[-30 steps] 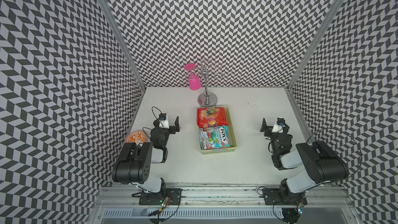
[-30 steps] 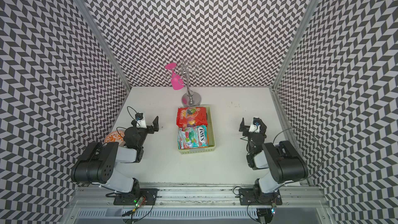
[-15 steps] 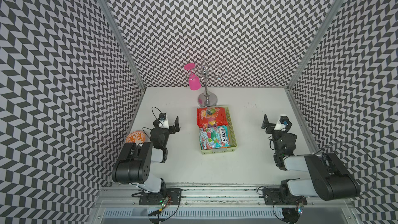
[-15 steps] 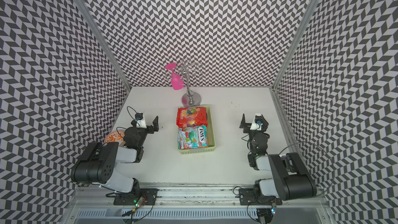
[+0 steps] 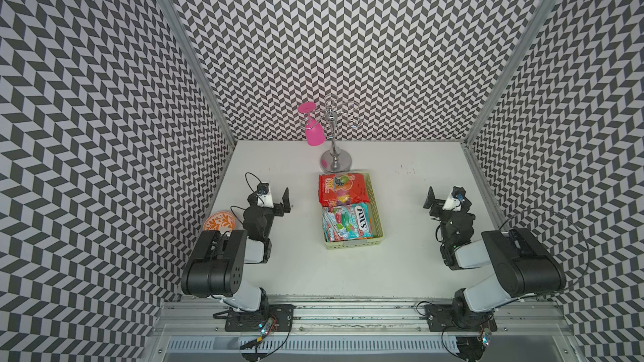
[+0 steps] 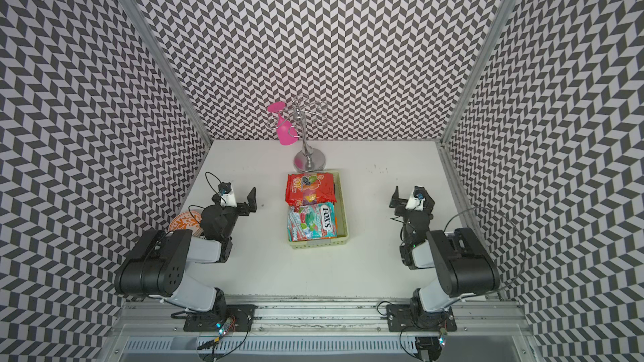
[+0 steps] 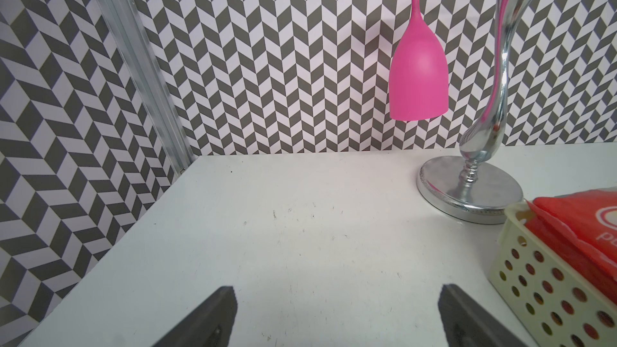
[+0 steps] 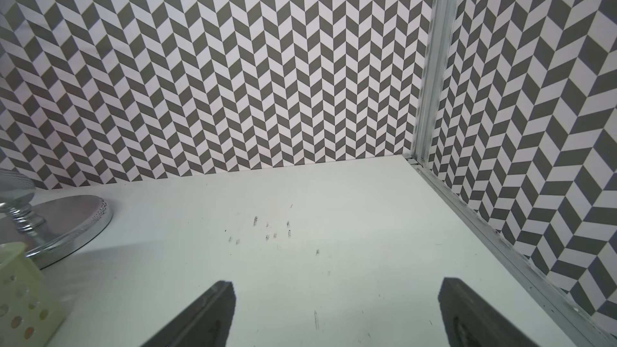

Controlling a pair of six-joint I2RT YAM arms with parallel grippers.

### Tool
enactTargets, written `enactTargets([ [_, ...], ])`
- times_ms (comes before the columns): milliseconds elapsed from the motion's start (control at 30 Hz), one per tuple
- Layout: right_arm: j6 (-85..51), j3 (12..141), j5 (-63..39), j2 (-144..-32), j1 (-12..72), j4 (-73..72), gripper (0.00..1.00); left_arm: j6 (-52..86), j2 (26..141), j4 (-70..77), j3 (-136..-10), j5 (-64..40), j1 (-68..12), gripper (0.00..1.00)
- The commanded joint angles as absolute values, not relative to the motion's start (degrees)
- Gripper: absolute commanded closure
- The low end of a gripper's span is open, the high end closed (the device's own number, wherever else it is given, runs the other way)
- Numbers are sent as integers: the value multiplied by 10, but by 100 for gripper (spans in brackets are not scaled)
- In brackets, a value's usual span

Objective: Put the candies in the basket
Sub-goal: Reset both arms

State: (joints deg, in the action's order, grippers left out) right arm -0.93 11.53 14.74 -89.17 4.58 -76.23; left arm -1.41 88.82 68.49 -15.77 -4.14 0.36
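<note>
Standing wide apart with nothing between them, the left fingers (image 7: 208, 318) point across bare white surface (image 7: 300, 235) in the left wrist view. The right fingers (image 8: 205, 315) are spread just as wide and just as empty in the right wrist view, over a patch with a few dark scuff marks (image 8: 270, 228). In both top views each arm is folded low near the front edge, one on either side of the basket (image 5: 352, 243), and neither touches it. The pale-green basket sits near the middle of the surface, and the candies (image 6: 312, 226) lie inside it. A red bag (image 5: 343, 189) is at the far end, riding up over the left rim. A teal bag (image 5: 346, 226) lettered FOX'S is at the near end, with edges of other bags showing under it. Just behind the basket is a chrome stand (image 5: 335, 163) with a pink glass (image 5: 314, 134) hanging upside down. An orange-and-white plate (image 5: 219, 222) lies by the left wall, partly hidden by the left arm.
</note>
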Motion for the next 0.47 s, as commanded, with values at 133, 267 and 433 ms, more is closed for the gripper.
enactTargets([
  [133,5,120,104,-899,44,-787,1,-11,888,697,-154,-38,1,1],
  [267,-2,122,76,-900,30,-768,1,-12,887,698,-154,-37,0,1],
  [433,1,122,64,-897,28,-772,1,-12,887,697,-154,-37,0,1],
])
